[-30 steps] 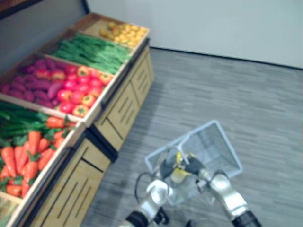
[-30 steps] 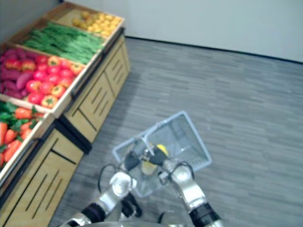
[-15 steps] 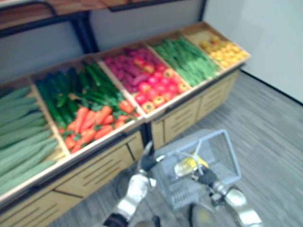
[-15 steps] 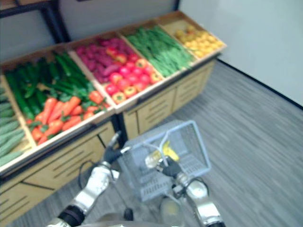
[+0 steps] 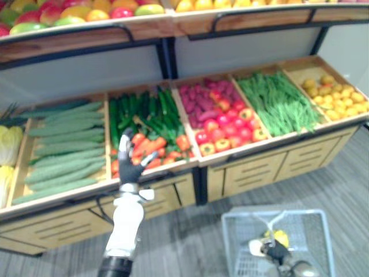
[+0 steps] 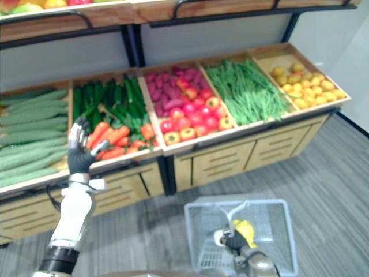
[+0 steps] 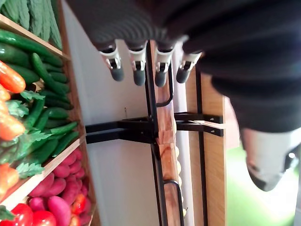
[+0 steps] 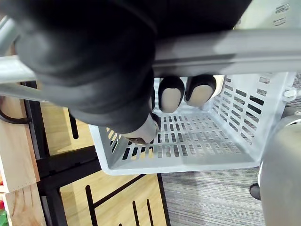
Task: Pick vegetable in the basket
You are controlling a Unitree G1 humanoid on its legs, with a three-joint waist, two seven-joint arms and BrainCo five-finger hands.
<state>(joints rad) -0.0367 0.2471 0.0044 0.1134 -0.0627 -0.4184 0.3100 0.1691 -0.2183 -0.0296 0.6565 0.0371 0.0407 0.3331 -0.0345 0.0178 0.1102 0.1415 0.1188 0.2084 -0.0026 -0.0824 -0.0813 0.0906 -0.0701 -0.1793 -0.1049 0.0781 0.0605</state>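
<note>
Our left hand (image 6: 78,154) is raised, fingers (image 7: 137,70) straight and apart, holding nothing, just in front of the carrots (image 6: 112,137) that lie in a bin of the stand (image 6: 230,161). Our right hand (image 6: 233,241) is curled round the handle (image 8: 225,47) of the basket (image 6: 200,242), low above the floor (image 6: 328,173) in front of the stand.

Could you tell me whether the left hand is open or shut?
Open: the left hand shows straight fingers, holding nothing, near the carrots.
</note>
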